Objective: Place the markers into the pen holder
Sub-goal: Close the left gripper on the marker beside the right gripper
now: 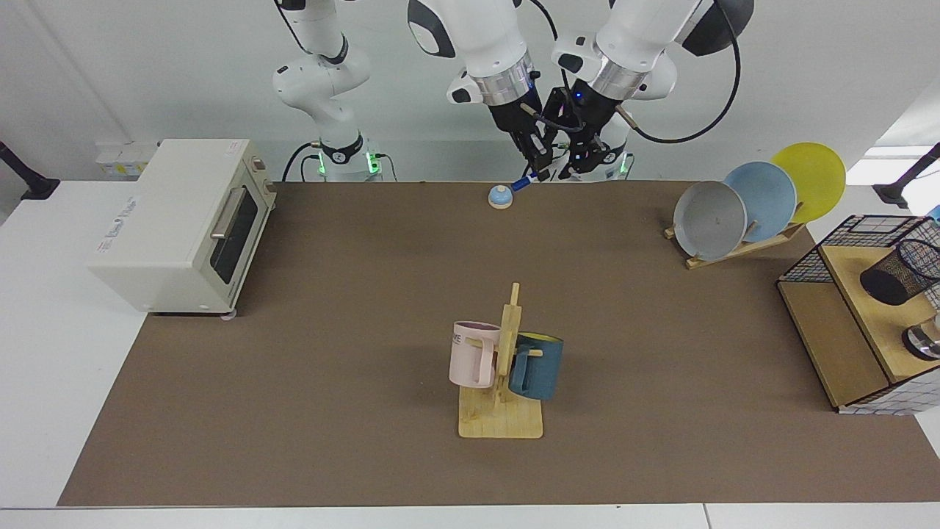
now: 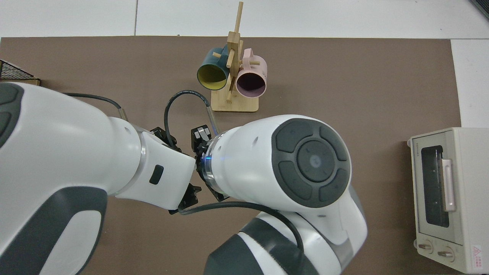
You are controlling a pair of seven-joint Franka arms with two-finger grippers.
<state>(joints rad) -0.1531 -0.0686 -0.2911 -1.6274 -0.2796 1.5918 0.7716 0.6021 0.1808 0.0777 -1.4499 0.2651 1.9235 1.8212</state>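
Far edge of surface: your two grippers meet, above the mat.
Right gripper (image 1: 538,163): jaws pinch the marker (image 1: 523,182), blue end low, just beside a small bell (image 1: 500,196).
Left gripper (image 1: 584,158): close alongside; jaw state — you cannot tell.
Holder (image 1: 899,272): on wooden shelf (image 1: 859,294), well apart.

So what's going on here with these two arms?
The right gripper holds the blue-capped marker over the mat's far edge, near a small blue bell. The left gripper is close beside it, possibly for a handover. The black mesh pen holder sits on the wooden shelf, and the marker is not yet in it.
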